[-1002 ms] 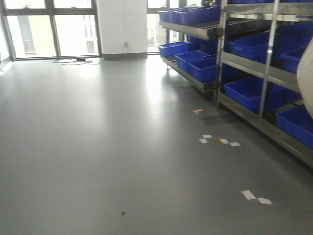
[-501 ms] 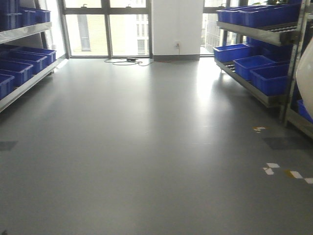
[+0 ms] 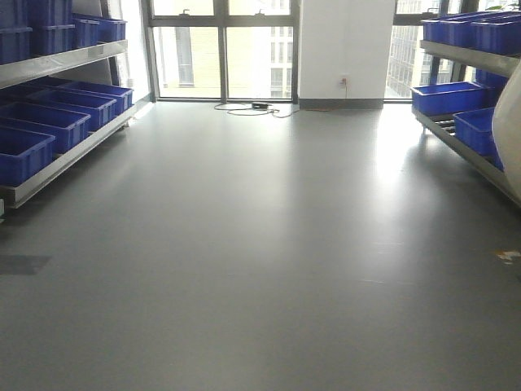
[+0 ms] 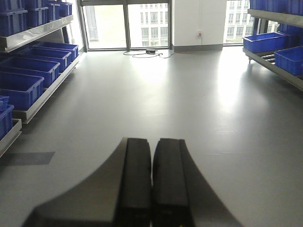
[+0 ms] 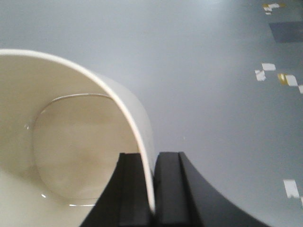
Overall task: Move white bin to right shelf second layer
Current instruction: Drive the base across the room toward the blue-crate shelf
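Viewpoint swung left; right fingers (image 5: 170,189) pinch one white bin (image 5: 71,142), left fingers (image 4: 137,179) pressed together

Grey floor (image 3: 244,269) between racks.
Blue crates (image 3: 32,122) sat on the left rack (image 3: 65,59) and the right rack (image 3: 468,57); a cable (image 3: 244,110) lay on the floor.

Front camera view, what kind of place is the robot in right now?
Probably a warehouse or stockroom: steel racks along both sides hold rows of blue crates, with a wide bare grey floor between them and tall windows at the far end.
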You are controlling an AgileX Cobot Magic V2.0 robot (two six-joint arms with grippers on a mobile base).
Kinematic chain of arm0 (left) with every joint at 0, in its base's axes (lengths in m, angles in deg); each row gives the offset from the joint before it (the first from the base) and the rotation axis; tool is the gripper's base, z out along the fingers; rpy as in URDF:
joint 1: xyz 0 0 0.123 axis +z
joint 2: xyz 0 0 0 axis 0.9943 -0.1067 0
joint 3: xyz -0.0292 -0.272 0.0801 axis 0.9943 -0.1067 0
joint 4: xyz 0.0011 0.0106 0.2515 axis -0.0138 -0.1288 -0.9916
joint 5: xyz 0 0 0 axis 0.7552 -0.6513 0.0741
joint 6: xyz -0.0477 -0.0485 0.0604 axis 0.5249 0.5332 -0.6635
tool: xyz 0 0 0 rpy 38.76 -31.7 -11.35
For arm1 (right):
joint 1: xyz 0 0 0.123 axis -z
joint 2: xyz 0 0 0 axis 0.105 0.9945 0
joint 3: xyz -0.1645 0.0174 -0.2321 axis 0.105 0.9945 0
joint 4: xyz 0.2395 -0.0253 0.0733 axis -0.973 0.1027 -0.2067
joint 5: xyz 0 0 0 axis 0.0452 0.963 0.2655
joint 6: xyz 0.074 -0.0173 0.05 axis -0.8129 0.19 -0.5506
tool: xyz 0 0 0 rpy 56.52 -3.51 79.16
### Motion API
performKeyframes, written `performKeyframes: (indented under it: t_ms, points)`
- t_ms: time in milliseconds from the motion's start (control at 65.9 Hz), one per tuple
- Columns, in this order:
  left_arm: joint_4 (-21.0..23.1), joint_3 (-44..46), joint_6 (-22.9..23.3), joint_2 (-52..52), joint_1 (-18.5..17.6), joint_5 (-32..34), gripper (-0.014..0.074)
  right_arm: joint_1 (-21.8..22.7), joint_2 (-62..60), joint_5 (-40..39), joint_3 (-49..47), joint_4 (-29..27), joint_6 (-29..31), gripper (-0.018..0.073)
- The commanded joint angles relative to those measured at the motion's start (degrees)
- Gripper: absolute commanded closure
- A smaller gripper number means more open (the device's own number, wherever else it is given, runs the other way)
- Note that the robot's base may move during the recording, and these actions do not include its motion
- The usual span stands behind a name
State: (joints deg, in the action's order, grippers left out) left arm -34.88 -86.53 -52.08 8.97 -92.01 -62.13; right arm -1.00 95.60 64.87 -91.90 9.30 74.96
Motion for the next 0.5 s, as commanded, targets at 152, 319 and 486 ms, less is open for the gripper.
performKeyframes:
  t_ms: [152,319,486]
  points:
    - [0.0,-2.1,0.3,0.9,-0.2,5.0,0.0512,0.3,-0.1,-4.7,-1.8,-0.7,-0.3,0.0511]
    - [0.0,-2.1,0.3,0.9,-0.2,5.0,0.0512,0.3,-0.1,-4.7,-1.8,-0.7,-0.3,0.0511]
    - [0.0,-2.1,0.3,0.9,-0.2,5.0,0.0512,0.3,-0.1,-4.7,-1.8,-0.7,-0.3,0.0511]
